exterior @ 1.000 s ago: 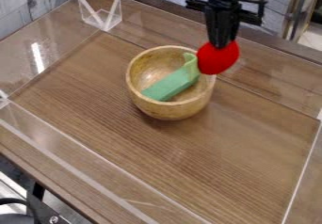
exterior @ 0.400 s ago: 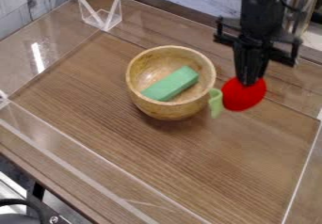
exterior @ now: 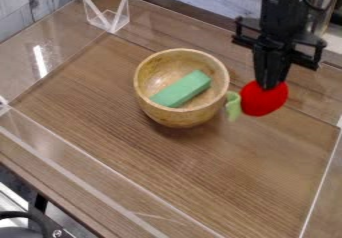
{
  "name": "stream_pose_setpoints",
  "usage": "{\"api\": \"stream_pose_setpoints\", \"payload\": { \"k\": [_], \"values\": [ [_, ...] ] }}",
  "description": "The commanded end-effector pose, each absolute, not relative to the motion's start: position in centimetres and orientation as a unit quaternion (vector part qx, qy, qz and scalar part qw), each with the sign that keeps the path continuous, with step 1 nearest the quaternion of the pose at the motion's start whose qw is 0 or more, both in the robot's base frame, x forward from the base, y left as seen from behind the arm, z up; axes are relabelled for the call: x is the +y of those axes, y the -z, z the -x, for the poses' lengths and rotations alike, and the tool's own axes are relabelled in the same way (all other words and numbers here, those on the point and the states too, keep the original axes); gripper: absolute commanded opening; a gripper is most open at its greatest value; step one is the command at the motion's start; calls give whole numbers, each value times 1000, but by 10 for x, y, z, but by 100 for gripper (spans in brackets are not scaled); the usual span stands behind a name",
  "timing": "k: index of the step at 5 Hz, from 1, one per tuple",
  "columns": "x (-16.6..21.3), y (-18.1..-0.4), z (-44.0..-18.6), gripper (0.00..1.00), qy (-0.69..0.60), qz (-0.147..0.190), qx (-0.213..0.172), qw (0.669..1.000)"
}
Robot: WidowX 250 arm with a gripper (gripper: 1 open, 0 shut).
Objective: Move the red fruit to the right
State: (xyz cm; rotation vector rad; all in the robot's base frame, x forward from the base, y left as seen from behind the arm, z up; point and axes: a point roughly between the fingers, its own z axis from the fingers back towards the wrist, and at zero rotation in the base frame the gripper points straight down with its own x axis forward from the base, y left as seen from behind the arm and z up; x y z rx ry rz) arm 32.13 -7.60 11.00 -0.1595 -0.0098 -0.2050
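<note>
The red fruit (exterior: 263, 98) is small, round and bright red, with a light-green tuft (exterior: 231, 106) pointing left toward the bowl. It hangs just right of the wooden bowl (exterior: 182, 86), slightly above the tabletop. My black gripper (exterior: 271, 79) comes straight down from above and is shut on the fruit's top. A green rectangular block (exterior: 181, 88) lies inside the bowl.
The wooden table (exterior: 160, 172) is ringed by a low clear plastic wall (exterior: 40, 142). A clear folded stand (exterior: 107, 15) sits at the back left. Bare wood stretches in front of and to the right of the fruit.
The gripper carried the red fruit from over the bowl's right rim to the right and down, so it now hangs beside the bowl near the table.
</note>
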Motion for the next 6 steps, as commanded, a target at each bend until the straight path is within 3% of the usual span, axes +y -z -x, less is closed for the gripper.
{"api": "stream_pose_setpoints", "payload": {
  "k": [1,5,6],
  "values": [
    [-58,-131,-336,0,110,77,-31,990],
    [-88,-155,-282,0,68,107,-78,989],
    [-113,-148,-267,0,88,113,-73,987]
  ]
}}
